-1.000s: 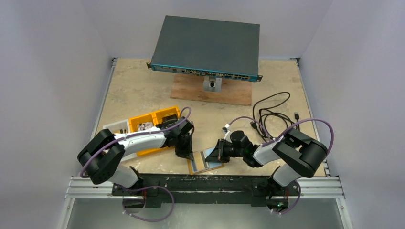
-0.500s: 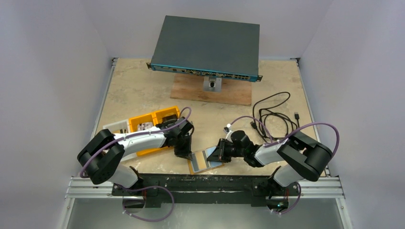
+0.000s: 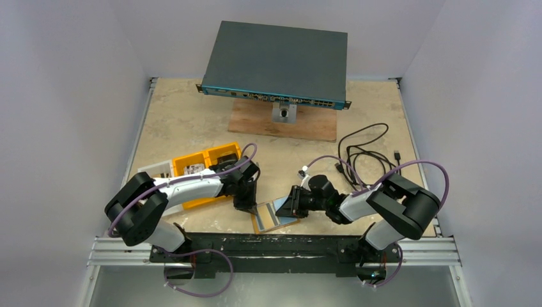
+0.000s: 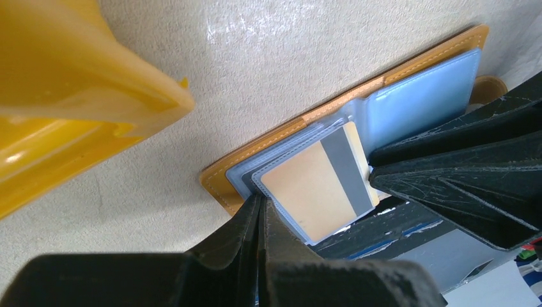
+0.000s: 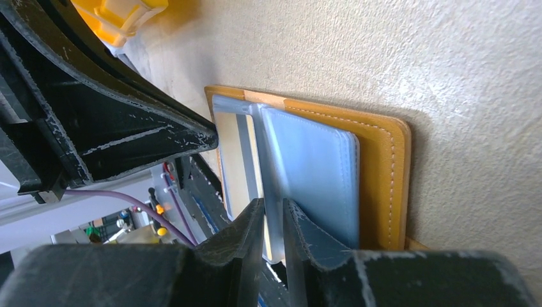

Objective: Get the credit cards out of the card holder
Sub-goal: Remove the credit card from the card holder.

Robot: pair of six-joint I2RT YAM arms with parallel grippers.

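The tan-orange card holder (image 3: pixel 275 216) (image 4: pixel 219 183) (image 5: pixel 378 185) lies open at the table's near edge, with its blue-grey sleeves fanned out. A card (image 4: pixel 313 185) (image 5: pixel 238 167) with a tan face and a grey stripe sits inside a clear sleeve. My left gripper (image 3: pixel 247 206) (image 4: pixel 260 199) is shut, and its tips press on the sleeves' near corner. My right gripper (image 3: pixel 291 203) (image 5: pixel 273 203) comes in from the other side. Its jaws stand slightly apart, and the pale edge of a blue sleeve flap (image 5: pixel 313 173) lies in the narrow gap.
A yellow compartment tray (image 3: pixel 201 167) (image 4: pixel 64 96) sits just left of the left gripper. A dark network switch (image 3: pixel 275 61) rests on a wooden board (image 3: pixel 284 123) at the back. Black cables (image 3: pixel 367 153) lie at the right. The metal rail (image 3: pixel 275 246) runs right below the holder.
The right gripper's jaws have parted a little around the sleeve edge. The right arm's elbow shifted slightly. The left arm and the holder have stayed put.
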